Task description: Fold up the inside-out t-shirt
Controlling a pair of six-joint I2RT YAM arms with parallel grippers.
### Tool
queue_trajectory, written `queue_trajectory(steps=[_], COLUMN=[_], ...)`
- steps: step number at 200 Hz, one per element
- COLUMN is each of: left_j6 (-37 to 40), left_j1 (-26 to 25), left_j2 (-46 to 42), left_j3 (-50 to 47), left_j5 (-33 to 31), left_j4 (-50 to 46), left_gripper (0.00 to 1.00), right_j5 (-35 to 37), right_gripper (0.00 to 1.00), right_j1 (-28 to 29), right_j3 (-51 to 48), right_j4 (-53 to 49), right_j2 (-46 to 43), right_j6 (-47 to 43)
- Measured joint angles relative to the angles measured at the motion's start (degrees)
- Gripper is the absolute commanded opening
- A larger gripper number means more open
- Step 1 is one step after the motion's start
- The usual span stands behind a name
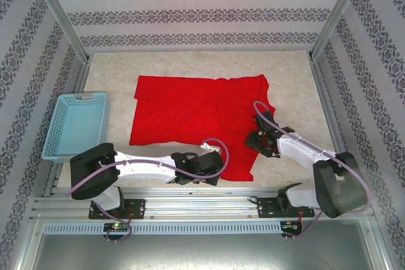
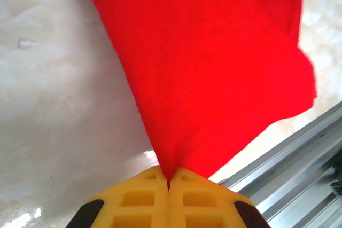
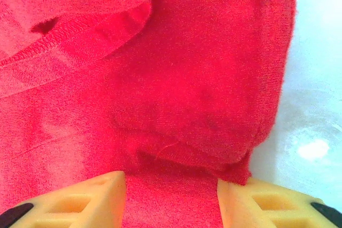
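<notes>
The inside-out t-shirt point(image 1: 190, 115), plain bright red, lies spread on the pale table point(image 1: 114, 71), its near right part bunched toward the front. My left gripper point(image 1: 214, 155) is at the shirt's near edge. In the left wrist view its yellow fingers point(image 2: 144, 196) are shut on a pinch of red cloth point(image 2: 214, 68) that fans out from them. My right gripper point(image 1: 259, 138) is at the shirt's right edge. Its fingers point(image 3: 101, 193) stand apart, with a folded layer of cloth point(image 3: 187, 105) lying between and ahead of them. A stitched hem point(image 3: 75, 38) crosses the upper left.
A light blue mesh basket point(image 1: 76, 124) sits at the table's left edge. An aluminium rail point(image 2: 291, 156) runs along the near edge, close to my left gripper. Bare tabletop point(image 3: 315, 105) shows just right of the shirt's edge. Metal frame posts point(image 1: 60, 14) stand at the back corners.
</notes>
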Motion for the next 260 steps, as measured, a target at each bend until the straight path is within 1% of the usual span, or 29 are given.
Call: queue_trajectory(steps=[15,40,56,73,94,116,130,149,172,194,207,224,248,260], left_j6=[0.0,-0.3,-0.3,-0.3,-0.3,0.5,1.5,3.1,5.3,7.0,7.8,8.3,8.3,8.3], left_j1=[0.0,0.0,0.1,0.3,1.1,3.0,5.5,11.1,20.7,30.7,34.8,37.6,38.3,38.3], left_j2=[0.6,0.7,0.7,0.5,-0.7,-3.8,-5.9,-7.9,-9.2,-8.2,-6.5,-3.9,-4.0,-4.5], left_j3=[0.0,0.0,0.0,0.0,0.0,0.0,0.0,-0.1,-2.0,-4.9,-5.8,-6.8,-6.9,-7.1], left_j5=[0.7,0.8,0.4,-0.8,-2.8,-4.7,-5.6,-6.2,-6.4,-5.2,-4.7,-3.6,-2.5,-2.1], left_j4=[-0.1,-1.0,-2.7,-5.1,-7.7,-9.5,-9.9,-9.8,-9.1,-8.1,-7.6,-6.5,-4.9,-5.0], left_gripper=[0.06,0.22,0.28,0.32,0.33,0.35,0.35,0.40,0.42,0.43,0.43,0.44,0.45,0.46], right_j5=[0.1,0.2,0.7,1.2,0.4,-1.2,-2.4,-3.6,-3.5,-2.2,-1.3,-0.7,-0.7,-0.5], right_gripper=[0.51,0.52,0.53,0.53,0.53,0.53,0.52,0.52,0.51,0.51,0.51,0.51,0.52,0.52], right_j1=[0.0,0.0,0.6,2.8,6.2,9.4,10.5,10.5,10.5,10.0,9.0,6.5,1.4,0.0], right_j3=[0.0,0.1,0.6,0.7,-0.1,-2.1,-3.3,-4.5,-4.9,-4.9,-4.9,-4.9,-4.9,-4.9], right_j4=[-0.3,-1.6,-4.1,-6.5,-7.3,-6.5,-5.3,-3.1,-2.3,-2.9,-4.0,-5.3,-7.3,-8.6], right_j2=[-0.6,-2.5,-4.7,-8.8,-13.7,-14.8,-13.6,-10.3,-7.1,-7.5,-8.6,-10.1,-11.3,-12.3], right_j6=[-0.1,-1.0,-1.8,-2.0,-1.2,0.9,2.3,4.1,6.0,7.3,7.8,8.2,7.4,6.6])
